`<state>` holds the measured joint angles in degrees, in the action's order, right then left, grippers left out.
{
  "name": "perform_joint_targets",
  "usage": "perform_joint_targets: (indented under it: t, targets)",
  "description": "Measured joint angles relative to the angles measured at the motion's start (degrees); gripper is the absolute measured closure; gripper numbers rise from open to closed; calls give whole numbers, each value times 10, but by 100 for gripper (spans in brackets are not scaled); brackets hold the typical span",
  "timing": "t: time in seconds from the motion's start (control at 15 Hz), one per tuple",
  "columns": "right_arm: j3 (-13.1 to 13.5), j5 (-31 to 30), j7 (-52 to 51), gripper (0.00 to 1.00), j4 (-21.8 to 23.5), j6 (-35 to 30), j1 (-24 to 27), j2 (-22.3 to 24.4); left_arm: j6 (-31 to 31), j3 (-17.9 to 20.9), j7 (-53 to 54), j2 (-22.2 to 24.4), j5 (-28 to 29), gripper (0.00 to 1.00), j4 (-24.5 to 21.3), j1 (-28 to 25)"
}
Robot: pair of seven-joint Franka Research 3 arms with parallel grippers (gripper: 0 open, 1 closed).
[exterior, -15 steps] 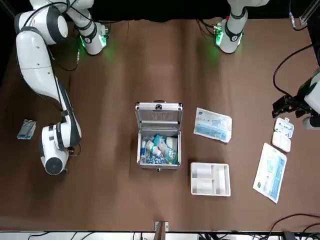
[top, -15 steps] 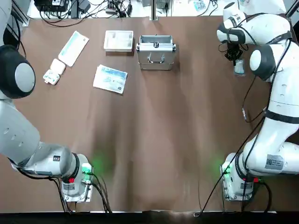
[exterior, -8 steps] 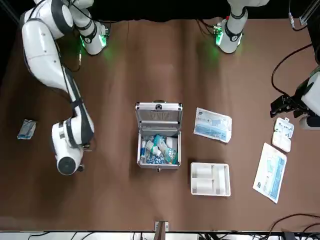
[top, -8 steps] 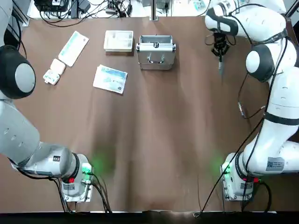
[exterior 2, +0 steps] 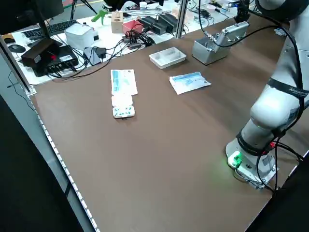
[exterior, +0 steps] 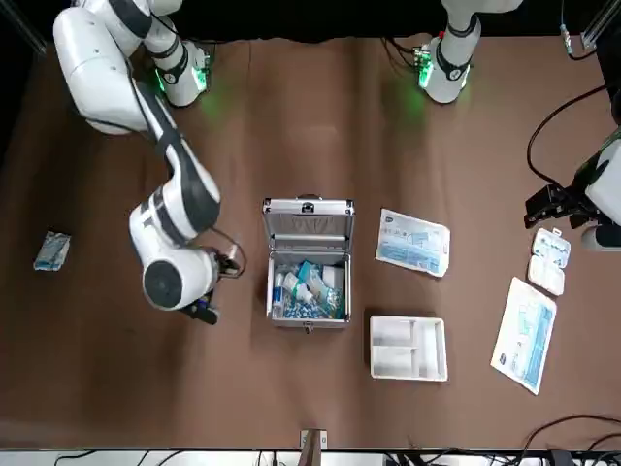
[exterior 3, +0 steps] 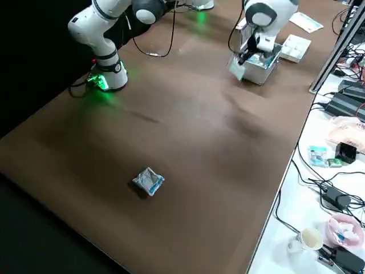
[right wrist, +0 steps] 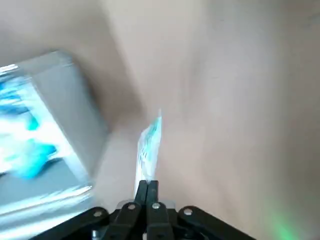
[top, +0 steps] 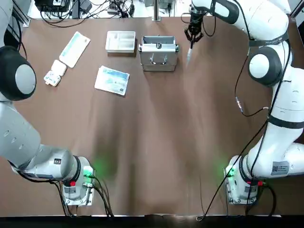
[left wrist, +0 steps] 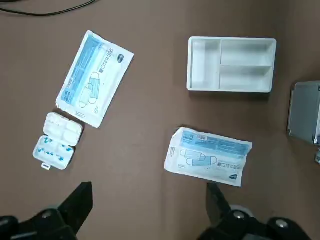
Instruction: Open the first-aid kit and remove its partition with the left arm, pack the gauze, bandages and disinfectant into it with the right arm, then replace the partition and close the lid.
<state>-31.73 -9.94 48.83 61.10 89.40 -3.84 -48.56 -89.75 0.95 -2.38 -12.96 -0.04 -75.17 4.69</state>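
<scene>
The right tool (right wrist: 148, 184) pinches a packet (right wrist: 148, 150) beside the open kit (exterior: 309, 296) — centre it above the opening, then lower gently.

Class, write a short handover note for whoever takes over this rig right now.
Right gripper: shut on a small packet, in the air beside the case.
Left gripper: open, empty, over the table's left part.
First-aid kit: lid open, supplies inside.
Partition: out, on the table.
Left: pack the held packet, probably the last loose packet too, replace partition, close lid.
</scene>
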Motion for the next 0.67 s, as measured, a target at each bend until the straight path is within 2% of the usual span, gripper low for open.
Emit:
perform_joint_targets:
  t: [0.13,0.4,0.67]
  targets:
    - [-38,0,22,99,-8,23,0,0,0,0,0,0,0,0,0,0]
    - [-77,1,27,99,-9,111,0,0,0,1,0,0,0,0,0,-4]
    - [-91,1,24,99,-5,206,-15,-7,0,2,0,0,0,0,0,-7]
